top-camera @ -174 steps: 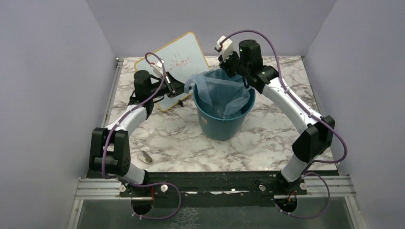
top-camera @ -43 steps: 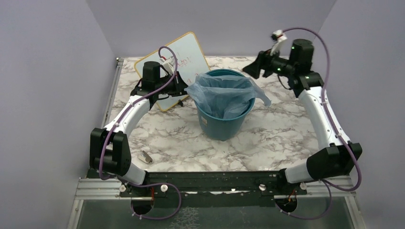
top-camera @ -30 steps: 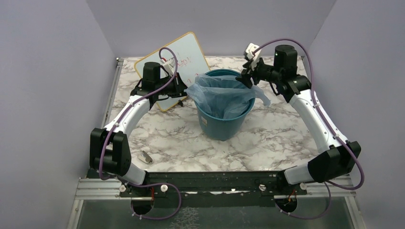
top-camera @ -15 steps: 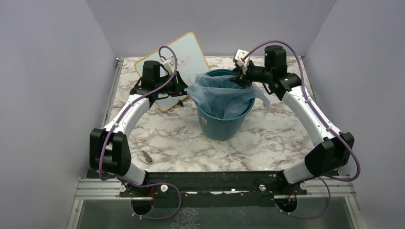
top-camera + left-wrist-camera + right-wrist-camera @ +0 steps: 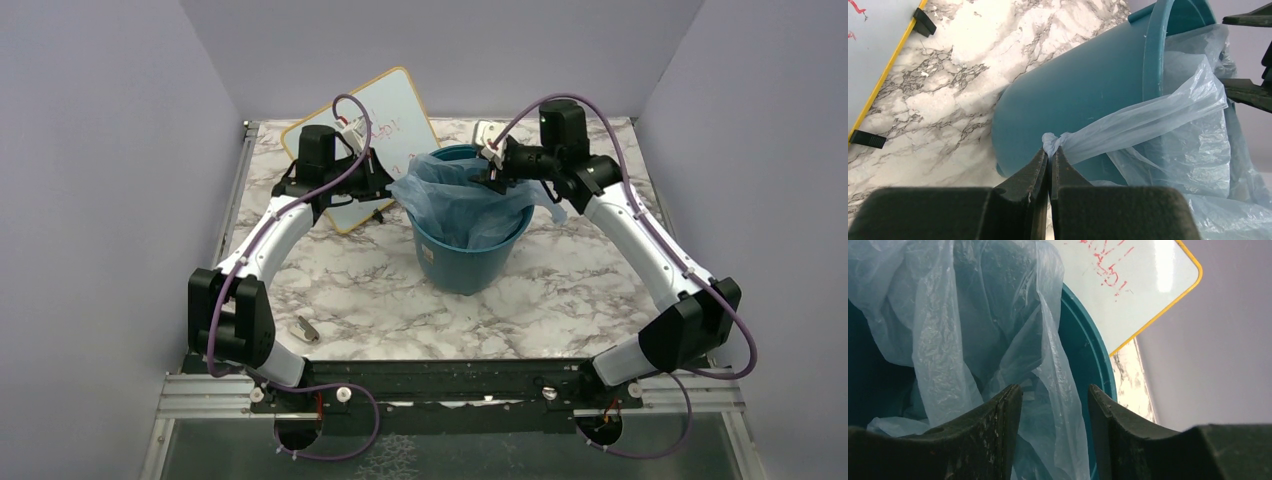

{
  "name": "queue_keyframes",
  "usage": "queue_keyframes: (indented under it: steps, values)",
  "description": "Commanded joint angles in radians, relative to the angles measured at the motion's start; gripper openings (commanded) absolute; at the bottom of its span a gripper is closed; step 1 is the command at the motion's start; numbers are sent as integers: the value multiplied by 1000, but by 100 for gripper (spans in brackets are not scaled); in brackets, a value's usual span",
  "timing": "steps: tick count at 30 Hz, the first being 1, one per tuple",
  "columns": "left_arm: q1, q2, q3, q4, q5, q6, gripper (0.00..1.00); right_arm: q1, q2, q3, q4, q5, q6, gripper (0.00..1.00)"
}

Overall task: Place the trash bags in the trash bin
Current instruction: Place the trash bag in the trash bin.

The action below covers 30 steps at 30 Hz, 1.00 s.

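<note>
The trash bin (image 5: 468, 262) stands upright near the middle of the marble table (image 5: 560, 290). The trash bag (image 5: 462, 205) sits in its mouth, with loose film hanging over the rim on the left side and on the right side. The left gripper (image 5: 386, 190) is just beside the bin, outside the rim on the left. The top view does not show its grip, but the left wrist view does: the jaws are pressed together on a small twisted corner of the bag (image 5: 1148, 112), and from there the film runs taut up to the rim of the bin (image 5: 1083, 95). The right gripper (image 5: 490, 172) is over the bin's mouth, a little behind its middle, pointing into the bin. In the right wrist view its jaws stand spread, and a fold of the bag (image 5: 948, 340) hangs between the two fingers (image 5: 1008, 410), but I cannot tell if the film touches them. The same view shows the inner wall of the bin (image 5: 1088, 345) just behind this fold. Behind the bin, the whiteboard (image 5: 385, 110) with red marks leans at the back of the table. Only the top view shows a small grey object (image 5: 307, 328) — too small to identify — lying well apart from the bin, near the base of the left arm.
</note>
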Motion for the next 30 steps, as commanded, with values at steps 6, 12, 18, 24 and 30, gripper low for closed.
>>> queue_keyframes:
  steps: [6, 12, 18, 24, 30]
  values:
    - [-2, 14, 39, 8, 4, 18, 7, 10, -36, -81, 283, 119, 121, 30]
    - [-1, 21, 50, 3, -1, 23, 7, 9, 43, 39, 233, 251, 298, 0]
    - [-1, 32, 64, -19, -11, 44, 7, 2, 111, 111, 151, 333, 402, 1]
    - [-1, 41, 59, -31, -23, 64, 4, -47, 199, 171, 32, 351, 503, 1]
    - [-1, 48, 13, -27, -29, 72, 0, -85, 191, 109, 6, 311, 528, 5]
